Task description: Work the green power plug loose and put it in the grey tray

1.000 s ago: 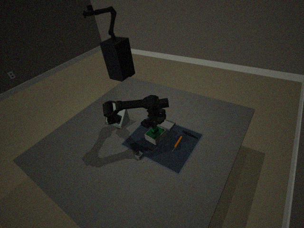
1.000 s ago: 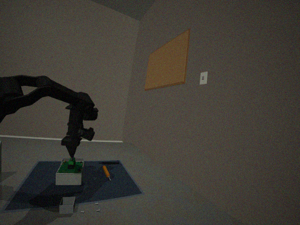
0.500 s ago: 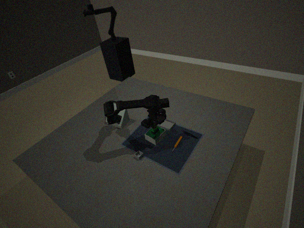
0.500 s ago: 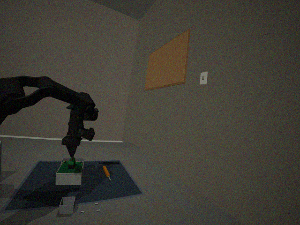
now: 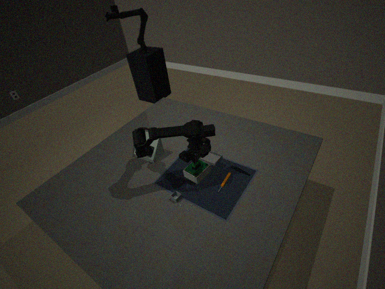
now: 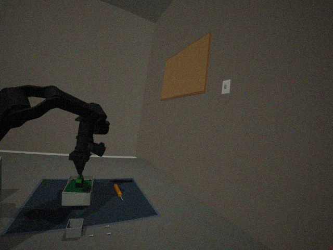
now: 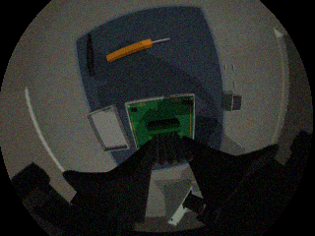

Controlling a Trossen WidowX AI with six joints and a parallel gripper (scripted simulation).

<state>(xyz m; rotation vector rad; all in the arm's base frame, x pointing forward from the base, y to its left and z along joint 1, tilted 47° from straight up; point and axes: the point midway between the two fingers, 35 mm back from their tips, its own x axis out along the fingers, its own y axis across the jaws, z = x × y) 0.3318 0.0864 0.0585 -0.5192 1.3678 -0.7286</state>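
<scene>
The green power plug (image 5: 196, 165) (image 6: 79, 179) stands upright at the socket on the green circuit board (image 5: 190, 170) (image 6: 71, 187) (image 7: 140, 123), which lies in a pale open-topped case. My gripper (image 5: 195, 161) (image 6: 79, 175) (image 7: 167, 142) points down over the board and is shut on the plug's top. In the wrist view the fingers and black cables hide the plug, and the dark socket (image 7: 163, 124) shows just beyond them. The shallow grey tray (image 5: 213, 158) (image 7: 107, 129) lies beside the case and looks empty.
An orange screwdriver (image 5: 225, 179) (image 6: 117, 189) (image 7: 129, 50) and a thin black tool (image 5: 241, 170) (image 6: 122, 181) (image 7: 90, 55) lie on the blue mat (image 5: 228, 205) (image 6: 139, 207) (image 7: 182, 29). A small grey open box (image 5: 175, 197) (image 6: 74, 232) (image 7: 232, 101) and several tiny pale pieces are at the mat's edge.
</scene>
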